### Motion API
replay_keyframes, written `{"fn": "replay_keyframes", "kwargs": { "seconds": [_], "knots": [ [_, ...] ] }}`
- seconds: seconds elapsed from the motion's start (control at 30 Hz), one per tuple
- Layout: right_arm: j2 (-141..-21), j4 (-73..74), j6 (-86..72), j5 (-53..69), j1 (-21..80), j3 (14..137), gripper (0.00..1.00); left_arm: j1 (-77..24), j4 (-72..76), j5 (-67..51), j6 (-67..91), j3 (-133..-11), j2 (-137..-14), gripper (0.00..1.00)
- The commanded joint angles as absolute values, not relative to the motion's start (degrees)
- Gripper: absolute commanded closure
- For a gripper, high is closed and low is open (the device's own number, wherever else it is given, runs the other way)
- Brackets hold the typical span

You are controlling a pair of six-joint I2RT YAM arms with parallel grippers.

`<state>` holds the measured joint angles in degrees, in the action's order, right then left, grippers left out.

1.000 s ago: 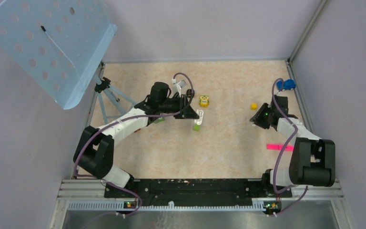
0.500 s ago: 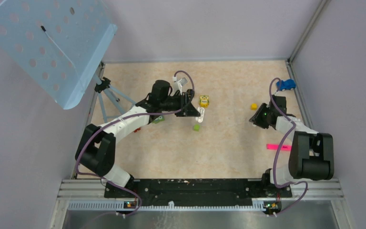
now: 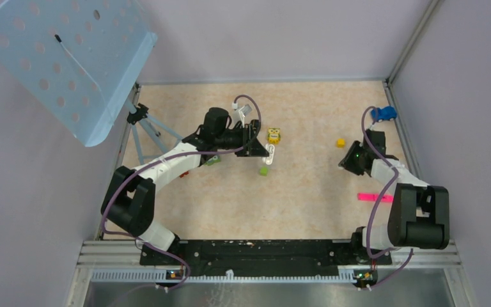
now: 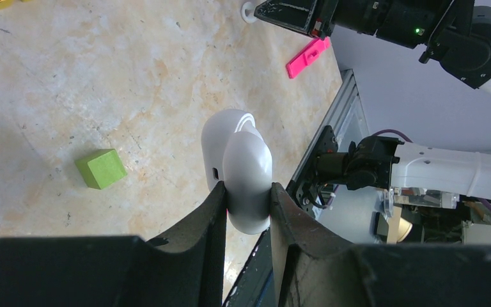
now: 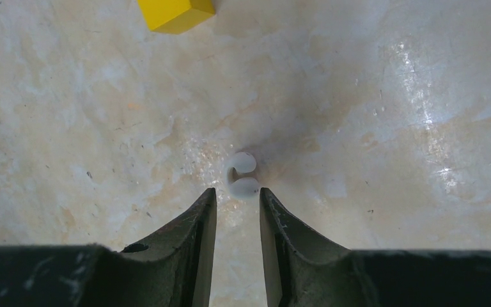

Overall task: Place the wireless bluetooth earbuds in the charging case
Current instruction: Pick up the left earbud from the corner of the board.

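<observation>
My left gripper (image 4: 247, 192) is shut on the white charging case (image 4: 240, 153) and holds it above the table, lid end in the fingers. From above, the case (image 3: 269, 152) hangs just beyond the green cube (image 3: 263, 171). One small white comma-shaped earbud (image 5: 245, 186) lies on the table just past the tips of my right gripper (image 5: 238, 195). That gripper is open by a narrow gap, low over the table, with nothing between its fingers. In the top view the right gripper (image 3: 344, 160) sits at the right side, near the yellow cube (image 3: 340, 142).
A yellow toy (image 3: 273, 135) lies behind the case. A blue toy car (image 3: 383, 114) sits at the far right corner, and a pink strip (image 3: 374, 197) lies near the right arm. A small tripod (image 3: 144, 128) and a blue perforated panel (image 3: 64, 57) stand at the left.
The left gripper has hardly moved with the case. The right gripper has shifted slightly over the earbud.
</observation>
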<state>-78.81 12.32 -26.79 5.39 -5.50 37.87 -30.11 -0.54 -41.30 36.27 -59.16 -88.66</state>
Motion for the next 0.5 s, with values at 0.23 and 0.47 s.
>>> {"fn": "replay_keyframes", "kwargs": {
  "seconds": [0.23,0.47],
  "knots": [
    [-73.66,12.84,-24.41,6.61,-3.57,40.51,0.70,-30.39,1.64,-42.40,36.27,-60.60,-88.83,1.00],
    [-79.13,12.53,-24.11,6.27,-2.72,42.13,0.70,-30.54,1.85,-42.22,36.14,-60.36,-88.31,1.00]
  ]
}}
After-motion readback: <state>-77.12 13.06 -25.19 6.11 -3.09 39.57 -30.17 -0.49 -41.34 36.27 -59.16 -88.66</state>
